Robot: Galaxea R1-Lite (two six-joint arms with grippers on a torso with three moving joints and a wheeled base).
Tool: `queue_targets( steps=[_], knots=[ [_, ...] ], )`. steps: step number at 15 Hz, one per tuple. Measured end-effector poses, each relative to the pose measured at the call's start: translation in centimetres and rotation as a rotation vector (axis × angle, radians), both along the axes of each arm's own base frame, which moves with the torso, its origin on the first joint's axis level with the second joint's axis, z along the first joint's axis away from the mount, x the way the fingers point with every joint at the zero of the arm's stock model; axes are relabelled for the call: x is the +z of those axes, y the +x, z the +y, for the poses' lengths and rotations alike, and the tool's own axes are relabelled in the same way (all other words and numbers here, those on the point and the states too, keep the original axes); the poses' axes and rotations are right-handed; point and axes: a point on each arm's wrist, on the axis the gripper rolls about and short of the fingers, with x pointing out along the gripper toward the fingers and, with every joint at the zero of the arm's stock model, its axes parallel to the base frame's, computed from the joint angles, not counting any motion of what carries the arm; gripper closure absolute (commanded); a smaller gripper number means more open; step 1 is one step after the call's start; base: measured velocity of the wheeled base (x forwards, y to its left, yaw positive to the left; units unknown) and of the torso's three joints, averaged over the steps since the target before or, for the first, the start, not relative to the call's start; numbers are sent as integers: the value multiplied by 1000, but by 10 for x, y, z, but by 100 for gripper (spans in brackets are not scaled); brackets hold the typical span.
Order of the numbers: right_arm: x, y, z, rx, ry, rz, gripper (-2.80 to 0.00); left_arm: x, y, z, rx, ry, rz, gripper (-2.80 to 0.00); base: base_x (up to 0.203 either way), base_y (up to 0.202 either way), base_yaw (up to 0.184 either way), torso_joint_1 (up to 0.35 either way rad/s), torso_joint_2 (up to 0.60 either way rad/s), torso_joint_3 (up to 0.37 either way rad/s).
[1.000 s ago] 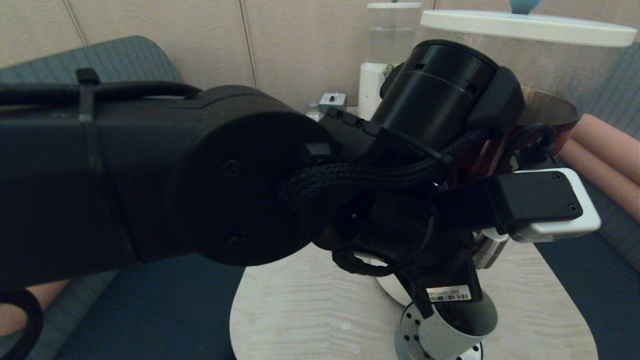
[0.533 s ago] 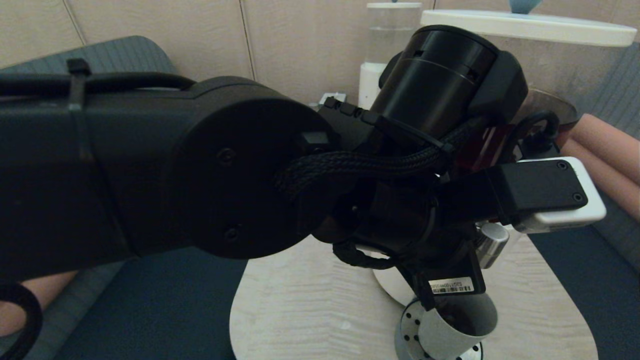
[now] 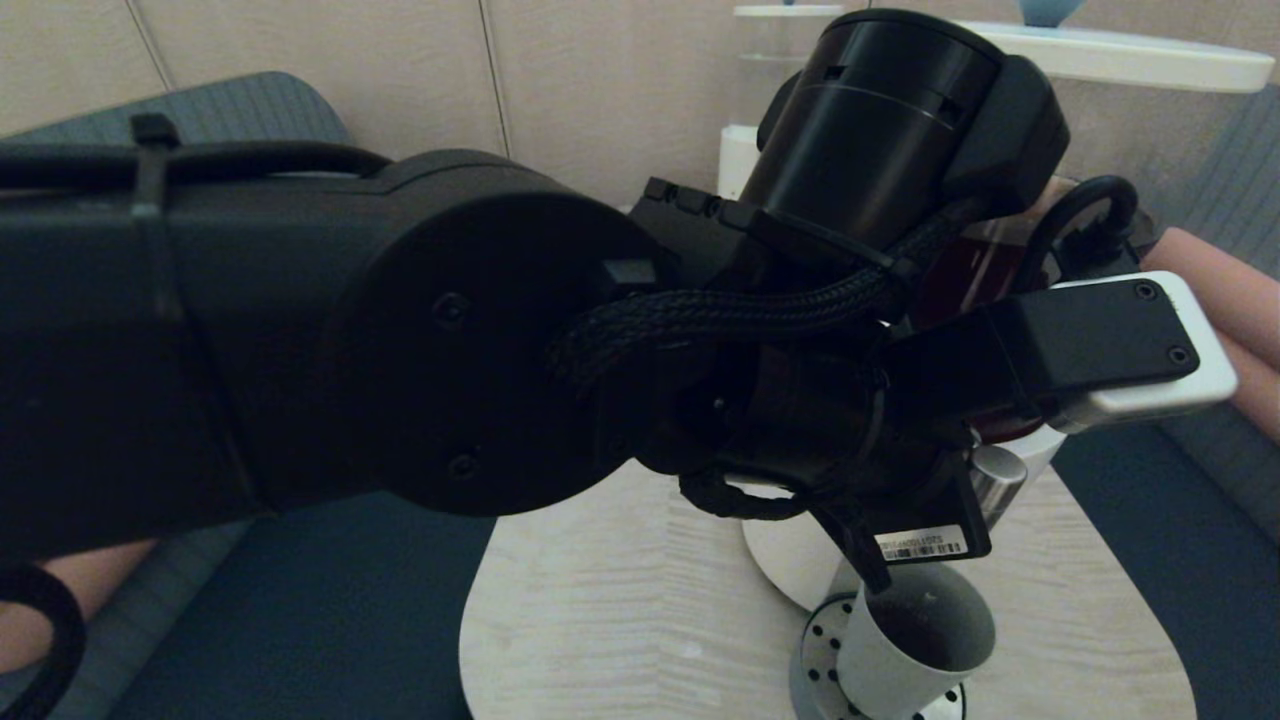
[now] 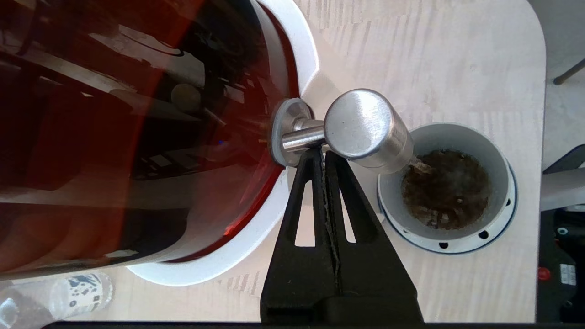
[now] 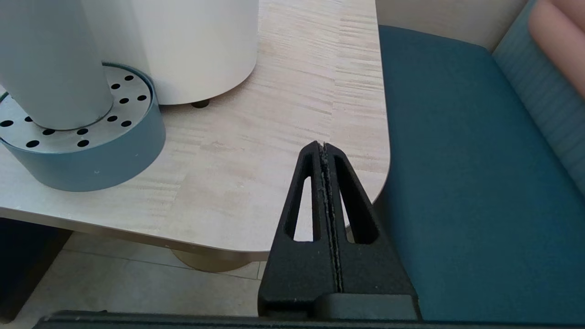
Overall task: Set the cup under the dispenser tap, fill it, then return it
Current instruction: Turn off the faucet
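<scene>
The grey cup (image 4: pixel 500 164) stands on the perforated drip tray (image 4: pixel 496 235) under the brushed-steel dispenser tap (image 4: pixel 363 123). Brown liquid (image 4: pixel 445 189) with a frothy surface lies in its bottom, and a brown dribble shows at the spout's mouth. My left gripper (image 4: pixel 322 153) is shut and empty, its tips touching the tap's thin stem beside the dark brown tank (image 4: pixel 137 114). In the head view my left arm hides most of the scene; the cup (image 3: pixel 905 660) and the tap (image 3: pixel 1000 480) show below it. My right gripper (image 5: pixel 323 145) is shut and empty, over the table's corner, well away from the cup (image 5: pixel 50 59).
The dispenser's white base (image 5: pixel 196 45) stands right behind the drip tray (image 5: pixel 91 151). A small clear labelled bottle (image 4: pixel 68 292) lies by the base. A smaller clear-liquid dispenser (image 3: pixel 775 90) stands at the back. A dark blue bench (image 5: pixel 457 160) borders the pale wooden table (image 3: pixel 620 600).
My left wrist has risen and shifted slightly right in the head view, uncovering more of the cup and its dark liquid. The cup has stayed on the tray.
</scene>
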Motion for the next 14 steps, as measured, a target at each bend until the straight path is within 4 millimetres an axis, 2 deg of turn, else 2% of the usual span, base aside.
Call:
queue_targets(
  steps=[14],
  knots=[
    [0,0,0,0,0,0,0,-3,3,-4,-4,0,-49,0,0,0,0,0,0,0]
  ],
)
